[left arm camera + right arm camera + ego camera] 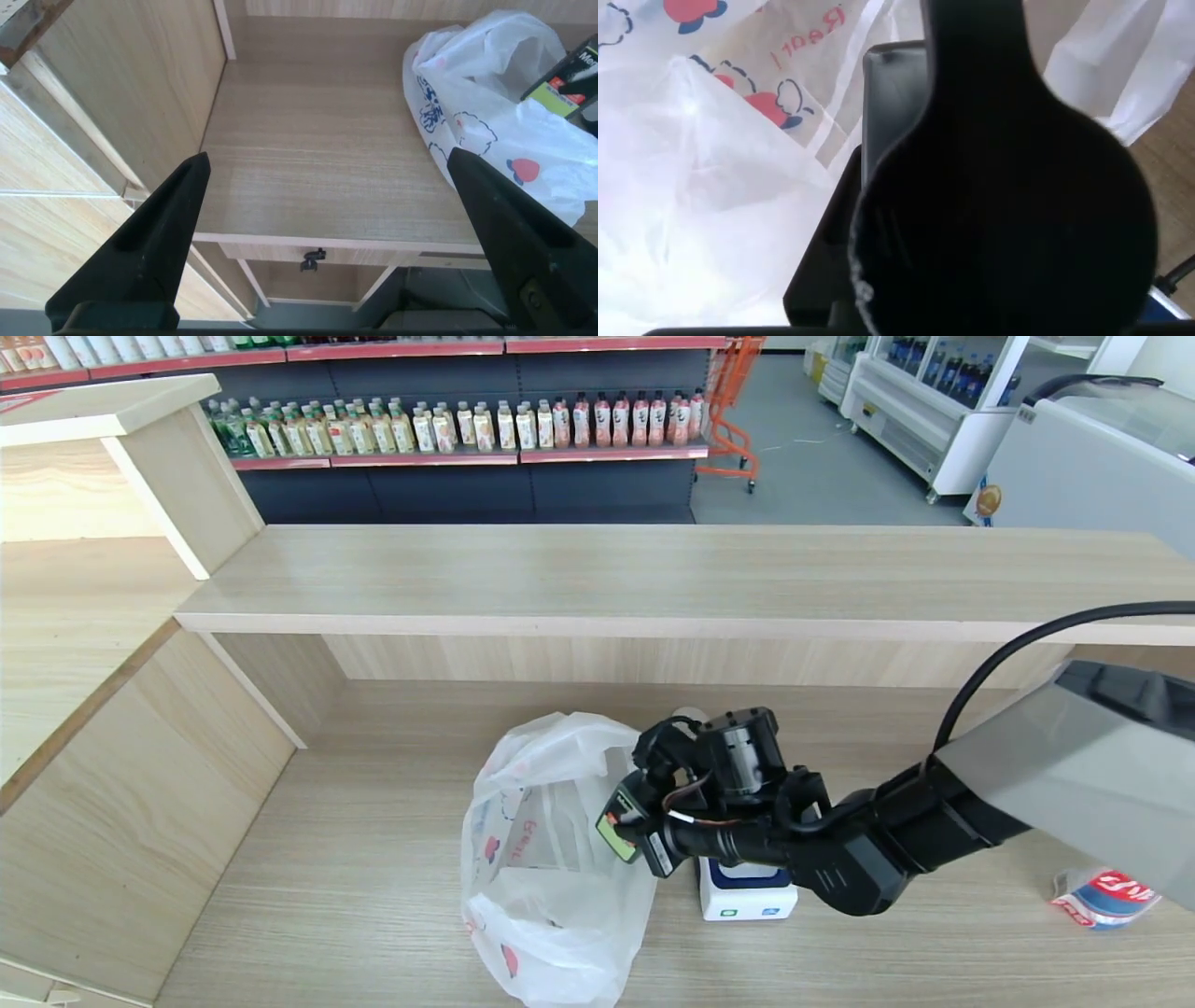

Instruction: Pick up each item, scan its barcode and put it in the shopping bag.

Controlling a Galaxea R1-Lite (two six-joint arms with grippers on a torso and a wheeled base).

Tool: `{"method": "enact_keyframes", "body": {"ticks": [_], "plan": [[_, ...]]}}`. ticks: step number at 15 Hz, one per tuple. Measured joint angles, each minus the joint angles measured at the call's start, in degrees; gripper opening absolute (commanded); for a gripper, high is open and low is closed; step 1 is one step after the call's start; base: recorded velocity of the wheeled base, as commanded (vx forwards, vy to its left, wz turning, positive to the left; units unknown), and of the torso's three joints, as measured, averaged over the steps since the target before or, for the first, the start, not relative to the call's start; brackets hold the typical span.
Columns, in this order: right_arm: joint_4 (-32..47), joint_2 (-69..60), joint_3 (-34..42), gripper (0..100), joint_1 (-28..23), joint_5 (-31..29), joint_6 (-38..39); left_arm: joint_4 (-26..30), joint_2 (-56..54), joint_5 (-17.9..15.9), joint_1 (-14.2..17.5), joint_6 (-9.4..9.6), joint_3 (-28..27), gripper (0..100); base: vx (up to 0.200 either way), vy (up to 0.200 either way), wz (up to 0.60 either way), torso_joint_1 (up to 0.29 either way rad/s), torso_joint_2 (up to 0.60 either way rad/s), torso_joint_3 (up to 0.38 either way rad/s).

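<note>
Here the right gripper point(642, 823) clamps a small dark box point(612, 831) — green-yellow end face with a red mark — right at the mouth of the white, red-printed shopping bag point(546, 873) standing on the wooden counter point(327, 896). The left gripper point(329, 159) hangs with fingers spread wide.

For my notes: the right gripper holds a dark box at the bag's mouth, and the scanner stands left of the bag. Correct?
Not quite: the head view shows the scanner right of the bag; the right gripper does hold the dark box.
</note>
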Motion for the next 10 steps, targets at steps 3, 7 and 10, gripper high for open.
{"method": "enact_keyframes", "body": {"ticks": [3, 7, 10], "plan": [[-1.06, 2.73, -2.35, 0, 0.33, -0.9, -1.73, 0.0, 0.0, 0.0, -0.02, 0.02, 0.0, 100, 0.0, 0.0, 0.0, 0.0, 0.0, 0.0], [-1.06, 6.16, -7.17, 0, 1.32, -0.95, -1.91, 0.0, 0.0, 0.0, 0.02, 0.02, 0.0, 100, 0.0, 0.0, 0.0, 0.0, 0.0, 0.0], [-1.11, 8.46, -9.73, 0, 1.93, -0.96, -2.15, 0.0, 0.0, 0.0, 0.02, 0.0, 0.0, 100, 0.0, 0.0, 0.0, 0.0, 0.0, 0.0]]}}
